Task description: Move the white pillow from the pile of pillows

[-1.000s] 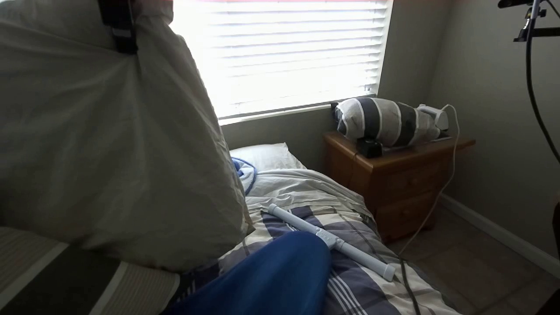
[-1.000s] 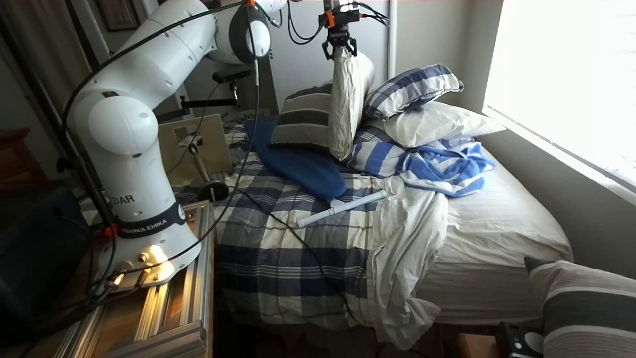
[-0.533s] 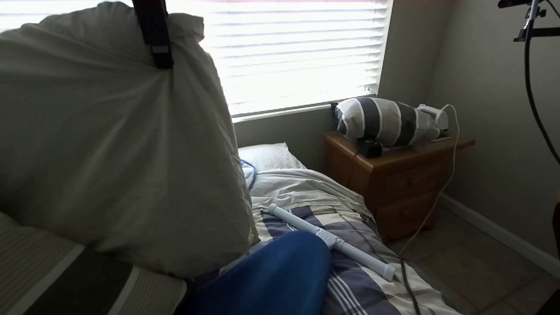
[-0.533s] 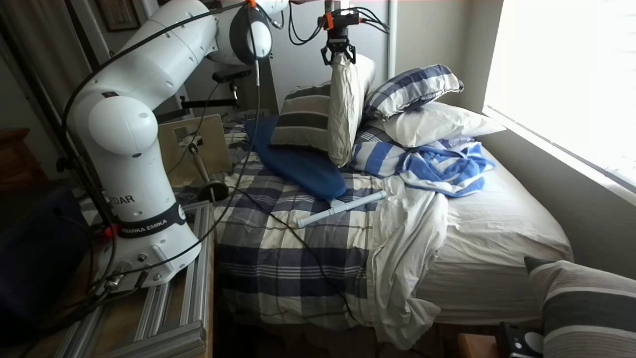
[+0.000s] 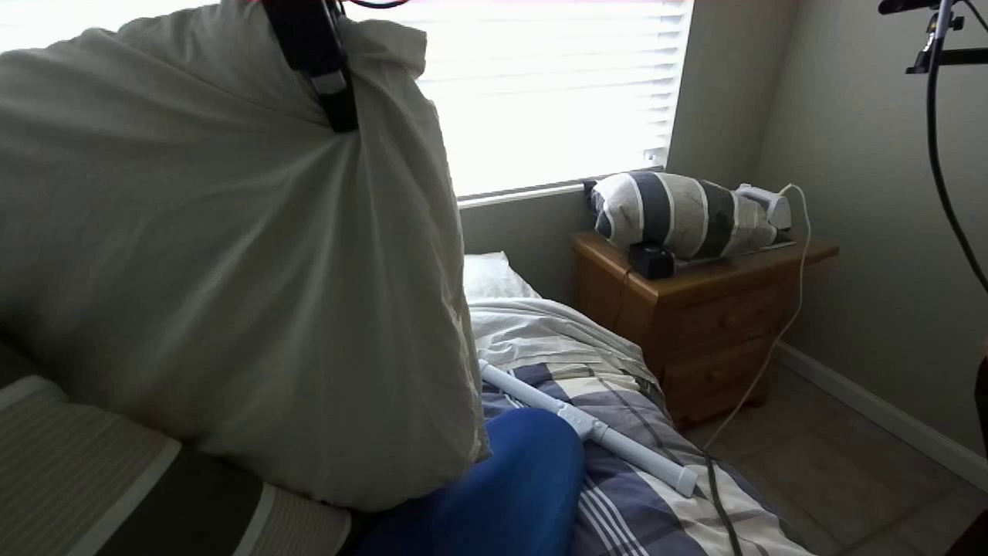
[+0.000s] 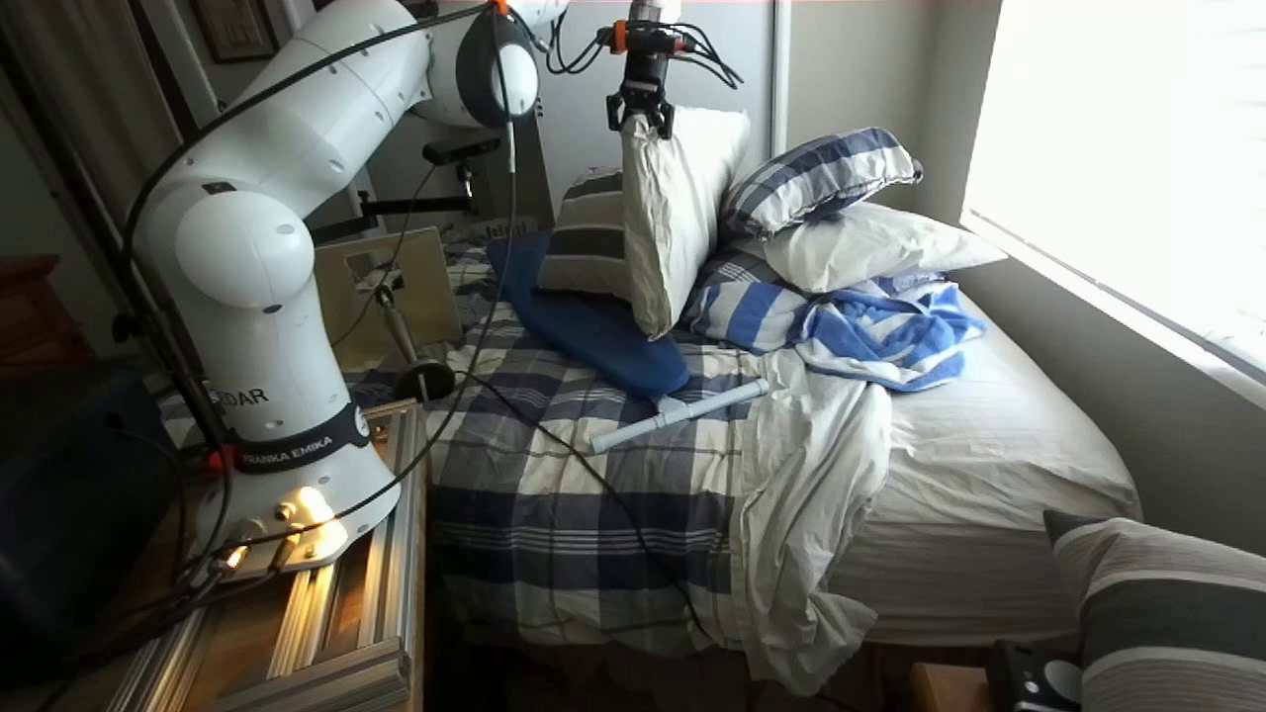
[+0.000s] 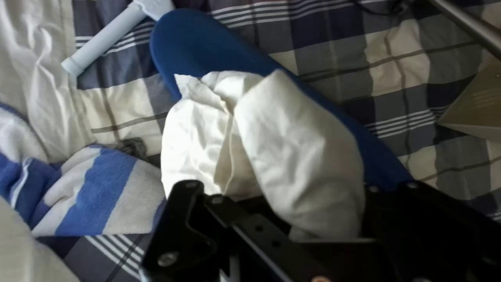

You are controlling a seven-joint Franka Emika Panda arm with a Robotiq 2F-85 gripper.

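Over the bed (image 6: 1009,475), near twelve o'clock in an exterior view, the gripper (image 6: 641,124) points down at a slight tilt. State: pinching a fold at the upper edge of the white pillow (image 6: 682,208). In the wrist view its fingers (image 7: 184,223) come in from six o'clock, cloth bunched between them.

White pillow hangs on edge, creases fanning out from the grip. Cannot tell whether its bottom edge touches the blue board (image 6: 598,341) beneath.

Bearings from the gripper, in an exterior view. Six o'clock: blue board, lying slantwise on the plaid bedspread (image 6: 593,514), a pale bar (image 6: 682,415) at its tip. Seven: a striped cushion (image 6: 586,242), partly hidden behind the white pillow. Between three and four: the pile (image 6: 811,247), a plaid pillow (image 6: 841,173) resting aslant on another white pillow (image 6: 880,242). Between four and five: a crumpled blue-and-white towel (image 6: 890,341), just beside the pile. Nine: the robot arm (image 6: 297,148).

Farther out, bearings from the white pillow, in an exterior view. Three o'clock, well apart: a wooden nightstand (image 5: 718,340), bearing a second striped cushion (image 5: 683,216) laid lengthwise, a black box (image 5: 652,261) in front of it and a white corded thing (image 5: 772,207), too small to name, at the far end. Two o'clock: a bright window (image 5: 556,116), blinds (image 5: 662,85) lowered.
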